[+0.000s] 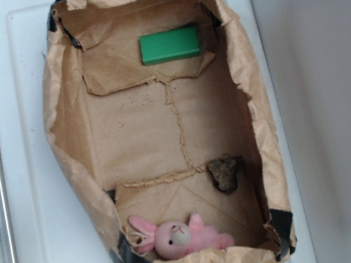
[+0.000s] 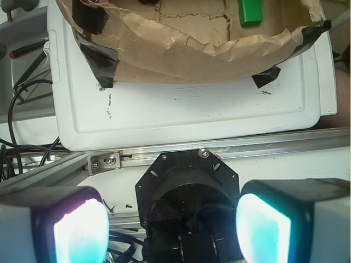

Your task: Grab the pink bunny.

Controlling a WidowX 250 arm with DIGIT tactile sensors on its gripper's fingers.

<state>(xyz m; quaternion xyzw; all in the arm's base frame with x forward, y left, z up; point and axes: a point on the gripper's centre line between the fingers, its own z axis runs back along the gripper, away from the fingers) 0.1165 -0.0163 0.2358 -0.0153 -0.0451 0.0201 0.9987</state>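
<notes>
Pink bunny lies untouched in the paper-lined box

The pink bunny [image 1: 178, 238] lies on its side at the box's [image 1: 67, 122] near end, below the brown lump [image 1: 225, 173]; a green block [image 1: 170, 45] sits at the far end. The gripper [image 2: 173, 226] hangs outside the box, fingers [image 2: 81, 233] spread wide, holding nothing.

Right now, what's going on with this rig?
Nothing is being handled yet. The pink bunny lies at the near end of the brown paper bag, beside a brown lump, with a green block at the far end. In the wrist view the gripper is open and empty, outside the bag over the aluminium rail.
</notes>
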